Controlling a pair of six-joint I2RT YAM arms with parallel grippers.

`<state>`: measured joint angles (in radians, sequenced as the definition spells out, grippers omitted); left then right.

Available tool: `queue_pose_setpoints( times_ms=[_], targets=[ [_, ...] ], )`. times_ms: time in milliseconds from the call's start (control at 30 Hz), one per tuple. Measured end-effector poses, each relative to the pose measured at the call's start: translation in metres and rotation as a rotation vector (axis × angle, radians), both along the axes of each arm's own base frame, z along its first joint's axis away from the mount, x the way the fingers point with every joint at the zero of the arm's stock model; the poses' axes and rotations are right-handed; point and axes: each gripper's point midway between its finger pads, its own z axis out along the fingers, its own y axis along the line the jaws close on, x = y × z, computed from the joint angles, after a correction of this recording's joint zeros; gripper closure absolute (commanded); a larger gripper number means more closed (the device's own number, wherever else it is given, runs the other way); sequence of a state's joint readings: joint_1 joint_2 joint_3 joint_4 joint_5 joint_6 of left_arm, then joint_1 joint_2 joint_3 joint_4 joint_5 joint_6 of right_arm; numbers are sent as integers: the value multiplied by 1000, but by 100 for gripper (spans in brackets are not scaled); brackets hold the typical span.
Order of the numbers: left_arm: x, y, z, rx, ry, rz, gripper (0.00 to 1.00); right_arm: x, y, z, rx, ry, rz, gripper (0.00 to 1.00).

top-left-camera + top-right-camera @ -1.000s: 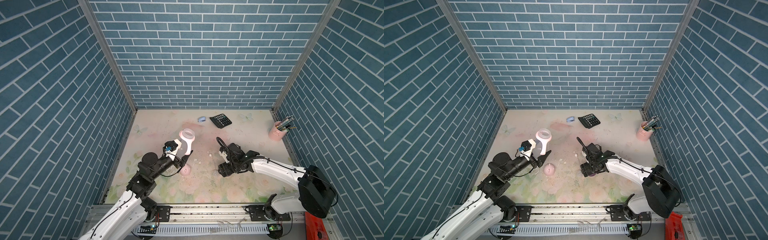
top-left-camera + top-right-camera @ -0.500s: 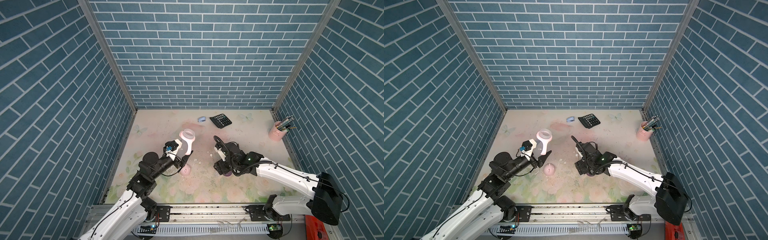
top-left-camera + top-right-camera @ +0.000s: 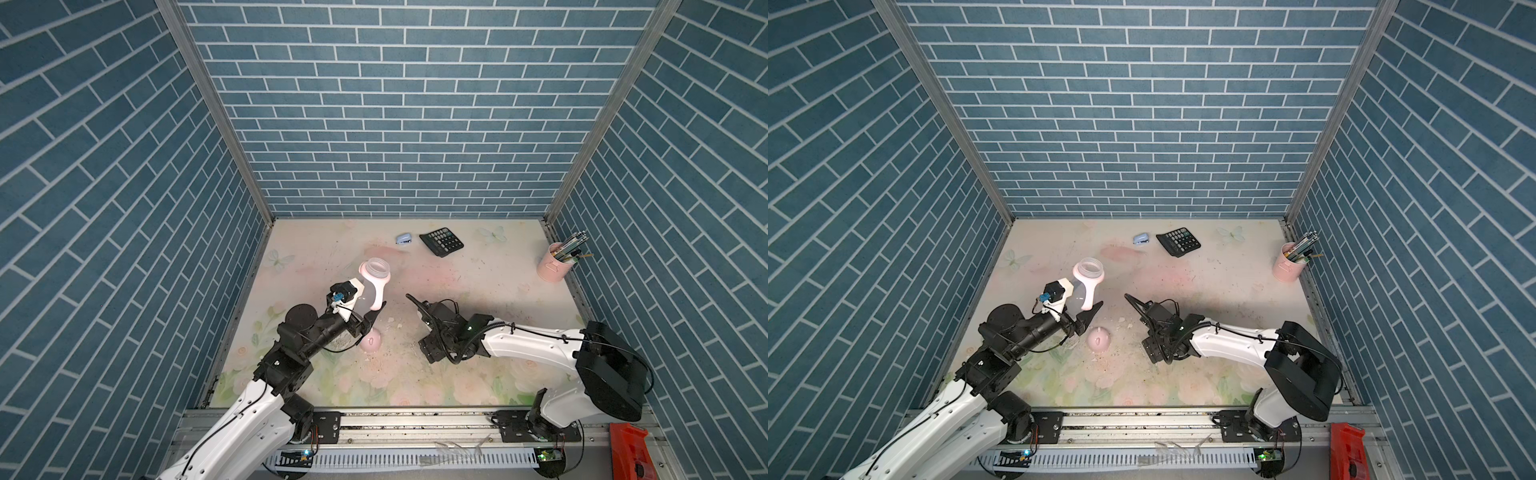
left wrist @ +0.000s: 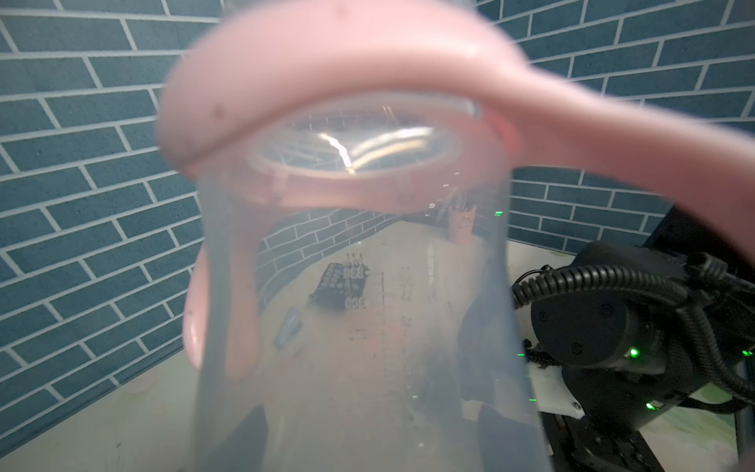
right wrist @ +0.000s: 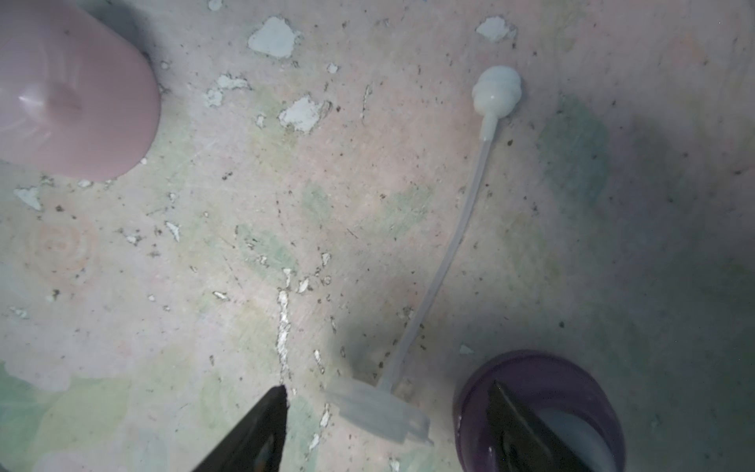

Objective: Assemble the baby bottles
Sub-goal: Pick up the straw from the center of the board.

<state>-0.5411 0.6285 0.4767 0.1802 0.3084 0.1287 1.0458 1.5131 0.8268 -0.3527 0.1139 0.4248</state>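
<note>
My left gripper [image 3: 365, 305] [image 3: 1079, 305] is shut on the clear baby bottle body [image 3: 368, 295] and holds it tilted above the table. The pink ring [image 3: 375, 270] [image 4: 327, 61] with curved handles sits round its open neck. Through the clear wall my left gripper [image 4: 367, 437] shows a dark finger on each side. The pink dome cap [image 3: 371, 340] [image 3: 1098, 338] [image 5: 69, 94] stands on the table below. My right gripper [image 5: 388, 390] is open and points down. A clear straw [image 5: 449, 253] has its disc base between the fingers. One fingertip [image 5: 502, 408] overlaps the purple collar [image 5: 572, 392].
A black calculator [image 3: 441, 242] and a small blue stapler [image 3: 404, 238] lie at the back. A pink cup of pens [image 3: 555, 268] stands by the right wall. My right arm [image 3: 519, 345] hides its own fingertips in both top views. Blue brick walls enclose three sides.
My right arm has swung and its gripper has come slightly toward the table's middle. The left arm with the bottle has not moved.
</note>
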Motion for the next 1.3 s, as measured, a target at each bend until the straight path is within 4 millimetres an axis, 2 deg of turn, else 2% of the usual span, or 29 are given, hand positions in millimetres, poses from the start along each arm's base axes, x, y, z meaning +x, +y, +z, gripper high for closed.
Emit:
queue_pose_setpoints(
  times_ms=[267,600,900,1000,1167,1300],
  targets=[
    [0,0,1,-1,-3,0,41,-5,3,-9,-15,-31,-55,28],
    [-3,2,5,-8,-13,0,41,-10,-5,-20,-13,-24,-128,35],
    [-3,2,6,-11,-18,0,41,-9,-5,-22,-2,-23,-159,52],
    [-4,2,7,-11,-19,0,41,-8,-7,-21,-7,-33,-162,54],
    [-3,2,6,-10,-17,0,41,-7,-14,-8,-29,-48,-167,57],
    [-2,-2,1,-3,-4,-16,41,0,-8,31,2,-80,-152,62]
  ],
)
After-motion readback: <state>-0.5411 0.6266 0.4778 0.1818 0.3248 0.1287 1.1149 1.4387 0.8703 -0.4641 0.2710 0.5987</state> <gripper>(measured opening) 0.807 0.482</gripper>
